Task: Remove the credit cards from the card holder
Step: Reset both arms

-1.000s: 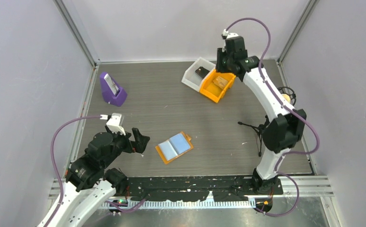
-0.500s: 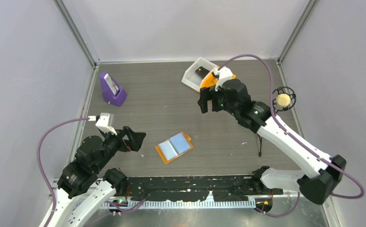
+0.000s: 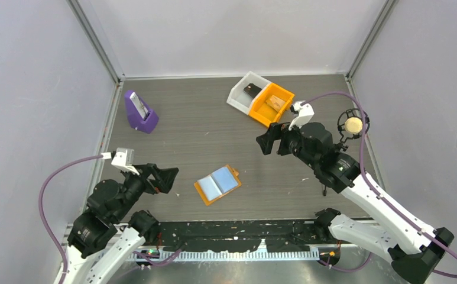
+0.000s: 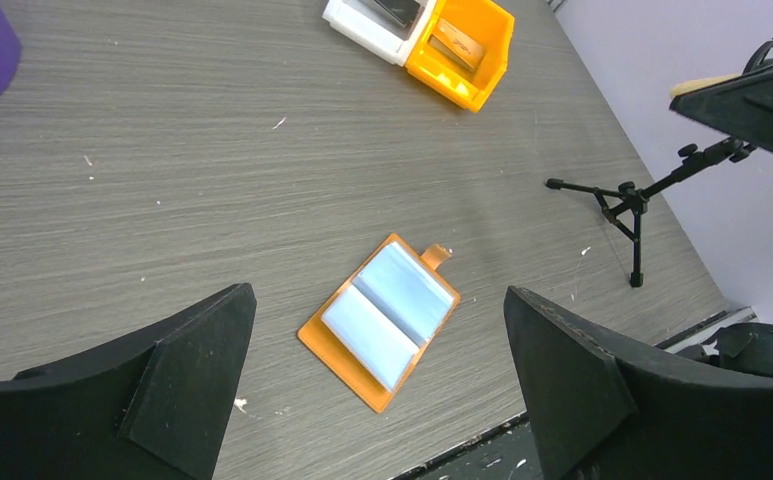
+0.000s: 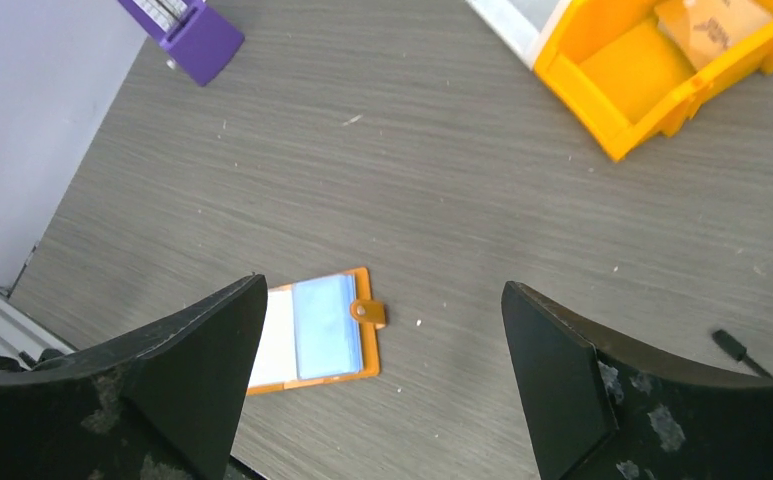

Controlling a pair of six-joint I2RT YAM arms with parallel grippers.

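left tool point(image 3: 169, 179) apart | right tool point(image 3: 265, 142) apart | card holder point(image 3: 217, 184) open flat, long axis near-left to far-right, tab far-right

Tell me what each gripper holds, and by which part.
Nothing is held. The left gripper and right gripper are both open and empty; the card holder lies apart from both.

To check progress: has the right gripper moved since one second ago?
Yes. The right gripper left the orange bin and came toward the card holder.
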